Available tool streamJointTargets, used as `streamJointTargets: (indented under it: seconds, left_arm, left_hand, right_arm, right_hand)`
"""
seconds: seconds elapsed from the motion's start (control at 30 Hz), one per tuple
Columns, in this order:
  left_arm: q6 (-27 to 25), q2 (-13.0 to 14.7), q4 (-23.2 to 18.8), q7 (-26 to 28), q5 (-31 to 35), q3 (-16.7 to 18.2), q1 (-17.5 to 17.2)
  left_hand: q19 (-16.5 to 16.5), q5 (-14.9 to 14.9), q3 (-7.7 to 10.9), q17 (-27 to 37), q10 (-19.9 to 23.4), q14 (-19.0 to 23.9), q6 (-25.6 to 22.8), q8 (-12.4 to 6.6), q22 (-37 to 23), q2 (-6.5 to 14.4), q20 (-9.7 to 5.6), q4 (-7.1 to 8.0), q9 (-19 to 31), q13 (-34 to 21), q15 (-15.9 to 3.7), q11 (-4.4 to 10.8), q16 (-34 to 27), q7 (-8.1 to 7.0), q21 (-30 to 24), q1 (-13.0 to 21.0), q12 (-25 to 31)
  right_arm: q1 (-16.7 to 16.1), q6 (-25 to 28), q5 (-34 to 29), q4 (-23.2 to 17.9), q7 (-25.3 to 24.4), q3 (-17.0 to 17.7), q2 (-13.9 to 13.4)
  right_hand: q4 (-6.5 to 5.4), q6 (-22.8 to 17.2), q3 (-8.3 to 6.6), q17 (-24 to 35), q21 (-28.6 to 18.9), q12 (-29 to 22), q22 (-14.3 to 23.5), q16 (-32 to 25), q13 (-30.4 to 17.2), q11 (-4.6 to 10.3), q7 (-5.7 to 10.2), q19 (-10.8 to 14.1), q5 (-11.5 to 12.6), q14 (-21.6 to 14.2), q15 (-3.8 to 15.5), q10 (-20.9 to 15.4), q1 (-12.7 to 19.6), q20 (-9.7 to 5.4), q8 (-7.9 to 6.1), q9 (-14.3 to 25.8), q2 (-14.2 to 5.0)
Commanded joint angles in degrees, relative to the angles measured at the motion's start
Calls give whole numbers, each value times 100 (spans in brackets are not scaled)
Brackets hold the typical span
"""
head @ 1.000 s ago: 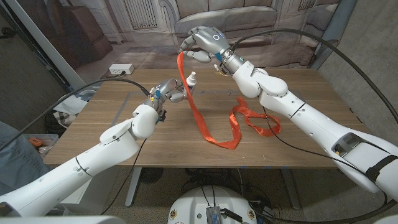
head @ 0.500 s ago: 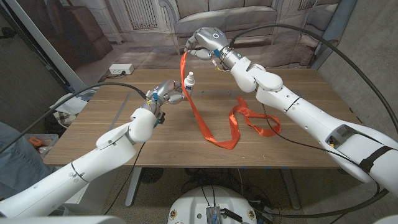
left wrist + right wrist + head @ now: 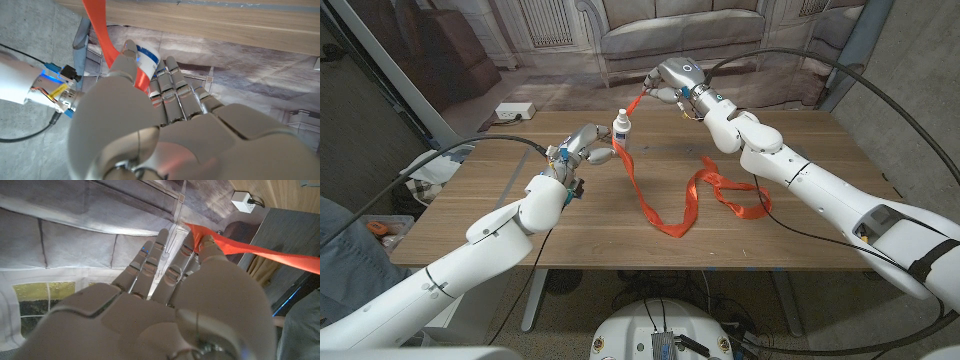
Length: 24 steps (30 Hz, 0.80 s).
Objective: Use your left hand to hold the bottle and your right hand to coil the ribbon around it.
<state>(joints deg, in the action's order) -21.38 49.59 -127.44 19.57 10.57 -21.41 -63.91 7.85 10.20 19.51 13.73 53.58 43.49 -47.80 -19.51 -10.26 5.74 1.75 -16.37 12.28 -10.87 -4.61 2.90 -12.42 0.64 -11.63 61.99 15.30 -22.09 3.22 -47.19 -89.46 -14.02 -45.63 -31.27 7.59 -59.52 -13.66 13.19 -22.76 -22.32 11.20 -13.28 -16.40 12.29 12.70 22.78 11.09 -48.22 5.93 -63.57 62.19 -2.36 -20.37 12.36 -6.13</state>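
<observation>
A small white bottle (image 3: 621,129) with a blue label is held upright in the air above the far middle of the table, and my left hand (image 3: 586,146) grips it from the side. In the left wrist view my left hand (image 3: 150,125) wraps around the bottle (image 3: 147,56), with the ribbon (image 3: 98,27) crossing it. The orange ribbon (image 3: 672,207) runs from the bottle up to my right hand (image 3: 672,78), which pinches its end above the table's far edge, and its long tail loops over the table. My right hand (image 3: 165,290) pinches the ribbon (image 3: 240,247) in the right wrist view.
A wooden table (image 3: 520,215) carries the ribbon's loose loops at the right middle. A white power box (image 3: 514,111) lies on the table at the far left corner. A sofa backdrop (image 3: 690,30) stands behind the table.
My right hand has swung to the right and lower with the ribbon end, passing behind the bottle. The ribbon's upper stretch now slants across the bottle. My left hand has held the bottle still.
</observation>
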Motion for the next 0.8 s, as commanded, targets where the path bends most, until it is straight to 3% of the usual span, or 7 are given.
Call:
streamJointTargets:
  seconds: [0.03, 0.4, 0.8]
  left_arm:
    - [235, -208, 197, 265, -242, 237, -70]
    - [393, -757, 590, 743, -439, 265, 80]
    - [645, -1236, 909, 1198, -551, 221, 277]
  left_hand:
    - [33, 38, 1189, 24, 616, 78, -712, -255, -8, 44, -42, 854, 364, -2554, -344, 643, -36, -180, -12, 83, 834]
    - [56, 40, 1196, 38, 613, 118, -721, -286, -8, 39, -37, 845, 391, -2583, -314, 620, -53, -177, -19, 93, 855]
    - [106, 40, 1211, 45, 598, 161, -676, -297, -11, 29, -18, 831, 419, -2591, -225, 606, -63, -137, -37, 111, 862]
  right_arm:
    - [-762, 460, 307, -723, -107, 437, -641]
    - [-1609, 618, 519, -1559, -387, 861, -1053]
    - [-2173, 346, 626, -2212, -335, 1072, -1309]
  right_hand:
    - [2, -43, 11, 22, 30, -35, 8, -28, -21, -15, 4, 14, 31, -58, 639, 7, 10, -185, -26, 10, -68]
    - [-4, -48, 11, 13, 53, -46, 2, -17, -35, -12, 6, -18, 32, -74, 625, -23, 6, -119, -29, 6, -69]
    - [-4, -52, 9, 7, 63, -66, -3, -18, -52, -13, 6, -12, 29, -113, 619, -75, 7, -90, -33, 2, -67]
